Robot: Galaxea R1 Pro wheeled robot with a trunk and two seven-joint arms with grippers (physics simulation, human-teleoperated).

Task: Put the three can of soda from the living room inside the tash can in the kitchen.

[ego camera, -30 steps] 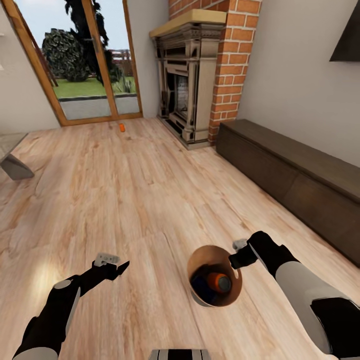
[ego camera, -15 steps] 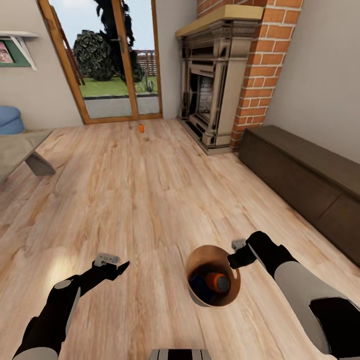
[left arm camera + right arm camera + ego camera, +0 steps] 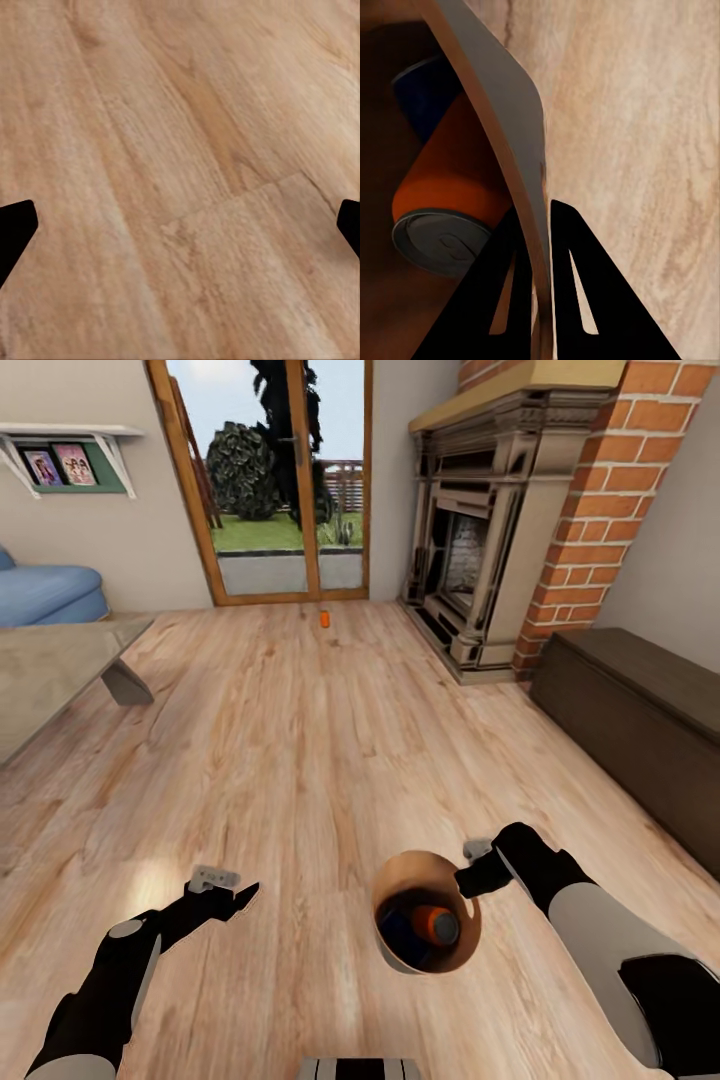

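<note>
Living room, light wood floor [image 3: 300, 760]; robot standing mid-room, both arms out in front of it.

Right gripper [image 3: 468, 875]: pinched shut on the rim of the tash can [image 3: 400, 950]; in the right wrist view the two dark fingers [image 3: 502, 300] stand one inside and one outside the thin wall [image 3: 510, 157], closed against it; the can is carried just in front of the robot, its mouth tipped up and its copper-brown inside showing.

Contents of the tash can: one orange soda can [image 3: 436, 923], lying tilted with its grey end visible; one dark blue soda can [image 3: 400, 928] beside it, touching, partly covered by the orange one; the wrist view gives the same pair, orange [image 3: 454, 187] in front, blue [image 3: 427, 94] behind.

Third soda can [image 3: 324, 619]: orange, upright on the floor at the far end of the room, just before the wood-framed glass doors [image 3: 290, 480]; well apart from the robot and from the tash can.

Left gripper [image 3: 240, 895]: spread wide and holding nothing; in the left wrist view its fingertips [image 3: 15, 229] sit at opposite edges with bare floorboards between them.

Surroundings: red-brick fireplace [image 3: 500, 540] to the right of the doors; long dark low cabinet [image 3: 640, 710] along the right wall; glass coffee table [image 3: 50, 670] at the left; light-blue sofa [image 3: 45, 592] behind it; wall shelf [image 3: 65, 445] with framed pictures above the sofa.
</note>
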